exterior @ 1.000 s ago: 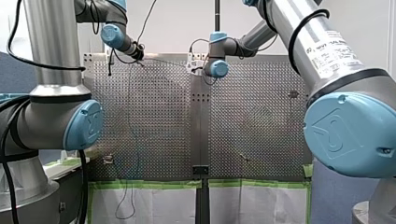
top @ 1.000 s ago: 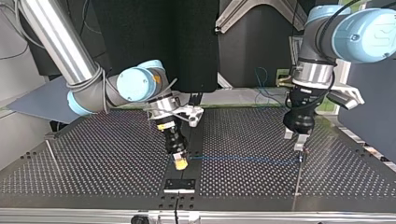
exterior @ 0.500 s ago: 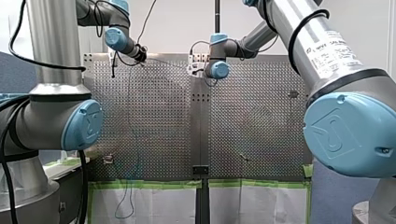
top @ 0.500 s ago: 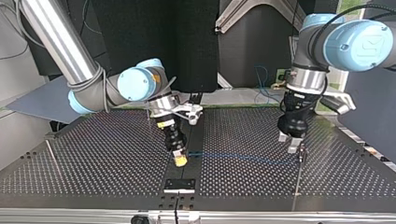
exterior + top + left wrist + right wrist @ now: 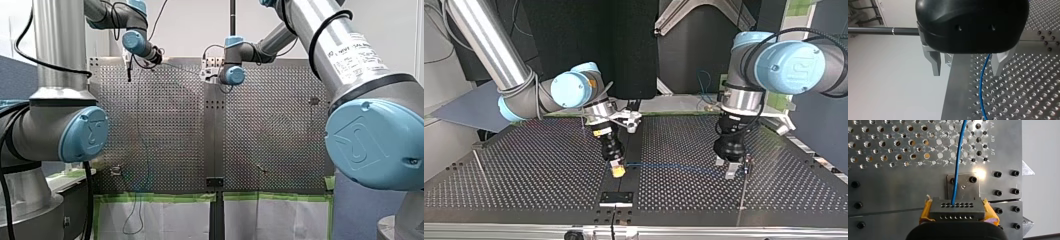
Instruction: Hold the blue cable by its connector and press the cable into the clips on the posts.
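Risk lies first in the aim: my left gripper (image 5: 967, 65) has its metal fingers (image 5: 935, 63) spread, and the blue cable (image 5: 981, 90) passes loosely between them, nearer to one finger, so nothing fixes it there. The thin post (image 5: 742, 192) stands just beside this gripper at the top view's right, with its clip (image 5: 748, 161) at the tip. If I press down a little to the side, I judge the cable would slide past the clip, or the post would bend. My right gripper (image 5: 958, 212), near the middle of the table (image 5: 524, 175), pinches the black connector (image 5: 958, 208) between yellow pads (image 5: 926, 210); a hard pull could drag it out. For writing, I read AA, AB and AC on the plate (image 5: 910, 190), and single letters along its edge; the label (image 5: 357, 52) on my right arm is too small to read.
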